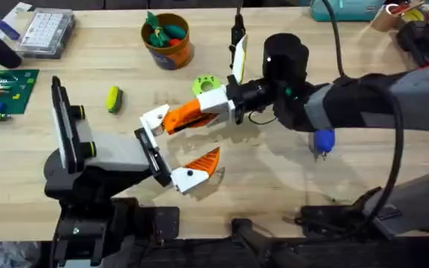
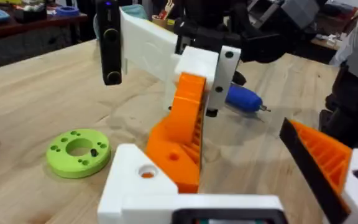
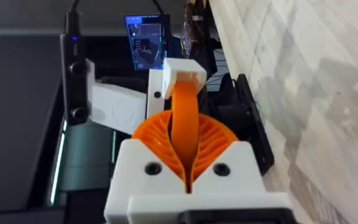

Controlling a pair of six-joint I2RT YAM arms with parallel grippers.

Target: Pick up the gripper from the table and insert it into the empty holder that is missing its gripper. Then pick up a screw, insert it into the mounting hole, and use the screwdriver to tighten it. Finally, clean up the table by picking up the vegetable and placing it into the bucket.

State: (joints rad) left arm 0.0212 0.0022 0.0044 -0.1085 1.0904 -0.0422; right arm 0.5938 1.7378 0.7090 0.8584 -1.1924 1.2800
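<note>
The right tool [image 1: 199, 112], white with orange ribbed pads, is clenched on the all-orange wedge-shaped finger with a ribbed tapered tip [image 1: 171, 117]; in the right wrist view the two curved orange pads [image 3: 157, 134] press in on the finger's orange tip [image 3: 184, 118]. The finger's orange base [image 1: 155, 117] sits against the small white angular plastic mount [image 1: 144, 137] at the upper end of the black rail on the grey-and-black robot hand of the left arm. In the left wrist view the orange wedge [image 2: 185, 127] stands upright on that white mount [image 2: 138, 177], whose hole faces up.

The left tool [image 1: 171, 149] carries only one fitted finger, its orange tip [image 1: 203, 161] lying well apart from the held one, so it is released, with nothing between.

The lime-green plastic ring with holes [image 1: 205, 84] lies on the wooden worktop [image 1: 289, 179] just beyond the right tool. The small yellow toy corn cob with green sides [image 1: 113, 99] lies in open worktop, well apart from both tools. The round orange tub with a dark band [image 1: 167, 41] stands farther back, near the far edge. A blue-handled screwdriver [image 1: 323, 141] lies beneath the right arm. The near right worktop lies open.
</note>
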